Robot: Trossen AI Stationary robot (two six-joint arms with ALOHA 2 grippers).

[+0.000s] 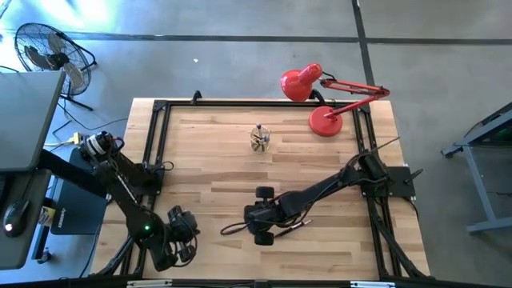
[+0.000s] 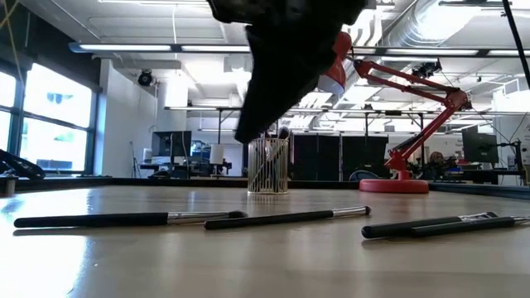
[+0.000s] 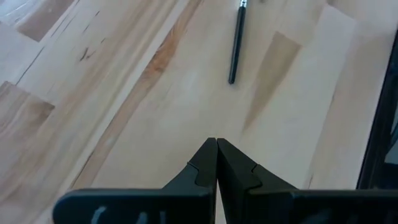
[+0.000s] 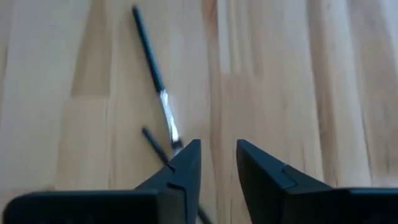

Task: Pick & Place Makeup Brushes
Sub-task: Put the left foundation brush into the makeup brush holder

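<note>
Makeup brushes (image 2: 286, 218): flat on wooden table (image 1: 216, 160), long axes crosswise in low view. Right gripper (image 4: 217, 163): narrow gap, empty. Left gripper (image 3: 216, 163): fingers pressed together. Workshop behind.

Light wooden table (image 1: 216, 160) with black frame rails, red desk lamp (image 1: 324, 96) at its far right corner, small gold wire cup (image 1: 260, 140) near the far middle, black floor fan (image 1: 48, 52), grey concrete floor
</note>
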